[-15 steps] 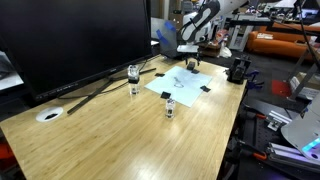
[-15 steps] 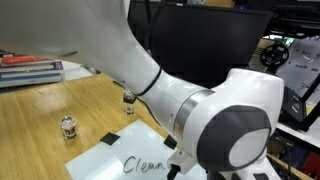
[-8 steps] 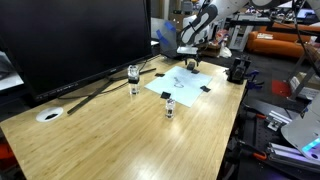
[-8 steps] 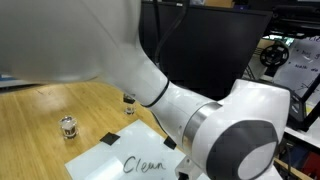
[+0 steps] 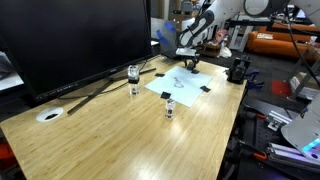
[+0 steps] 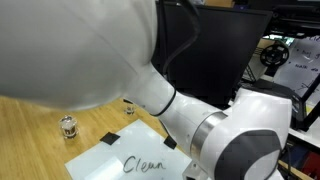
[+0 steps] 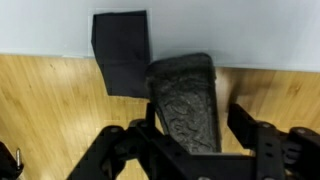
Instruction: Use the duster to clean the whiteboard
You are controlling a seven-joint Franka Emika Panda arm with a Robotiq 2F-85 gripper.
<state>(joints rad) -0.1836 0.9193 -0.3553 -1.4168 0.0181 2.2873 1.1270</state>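
The whiteboard (image 5: 183, 84) is a thin white sheet with black corner tabs, lying on the wooden table; in an exterior view (image 6: 128, 160) it carries the written word "Clean". The duster (image 7: 183, 88) is a dark textured block lying on the wood just off the whiteboard's edge (image 7: 230, 35), beside a black tab (image 7: 121, 50). My gripper (image 7: 190, 118) is open and straddles the duster, with a gap still showing beside the right finger. In an exterior view the gripper (image 5: 190, 58) hangs low over the sheet's far end, where the duster is hard to make out.
A big black monitor (image 5: 70, 40) stands along the table's back. Small clear jars (image 5: 134, 73) (image 5: 170, 106) (image 6: 68, 127) stand around the sheet. A white round disc (image 5: 48, 114) lies near the monitor. The arm's body (image 6: 200, 110) fills much of one view.
The arm's body has swung further across the close exterior view. The gripper stays at the sheet's far end over the duster; the duster and whiteboard have not moved.
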